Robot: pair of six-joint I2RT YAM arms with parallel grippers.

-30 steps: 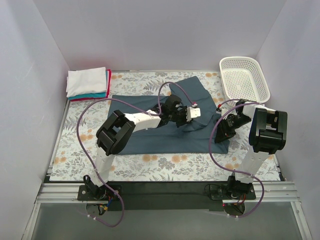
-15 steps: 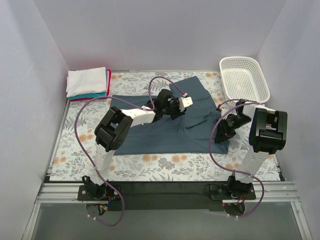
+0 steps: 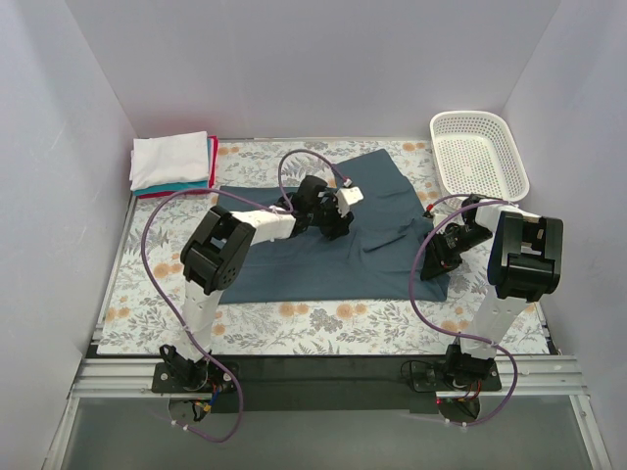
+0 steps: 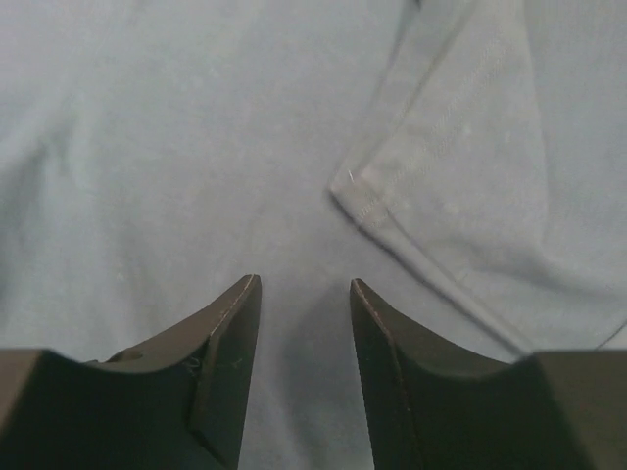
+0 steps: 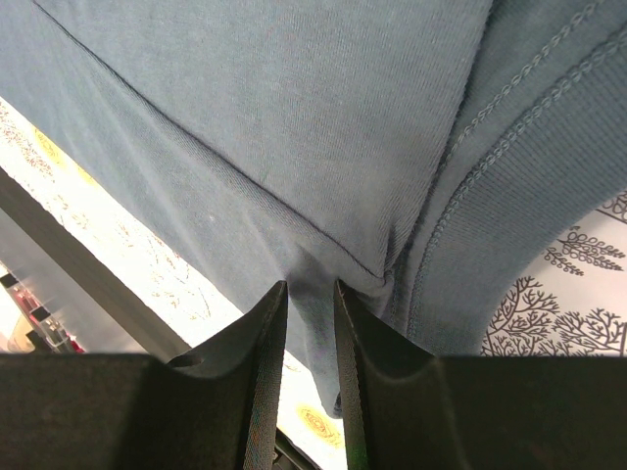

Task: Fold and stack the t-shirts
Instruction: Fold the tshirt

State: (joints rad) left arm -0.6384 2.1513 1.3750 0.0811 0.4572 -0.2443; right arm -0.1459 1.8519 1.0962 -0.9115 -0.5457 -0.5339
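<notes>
The right jaws pinch a fold of the dark slate-blue shirt (image 3: 294,274) at its near right corner; a stitched hem (image 5: 529,108) runs just right of them, with bare flowered counter (image 3: 147,294) beyond that edge; from these jaws the shirt lies spread leftwards on the counter; farther in, the left jaws stand spread with nothing between them, low over the shirt's middle; a turned-over cloth edge (image 4: 392,211) lies just ahead and right of them, smooth cloth on their left; well apart, far left of both jaws, sits the stack of folded shirts (image 3: 171,162); the white basket (image 3: 480,157) stands behind the right jaws.
</notes>
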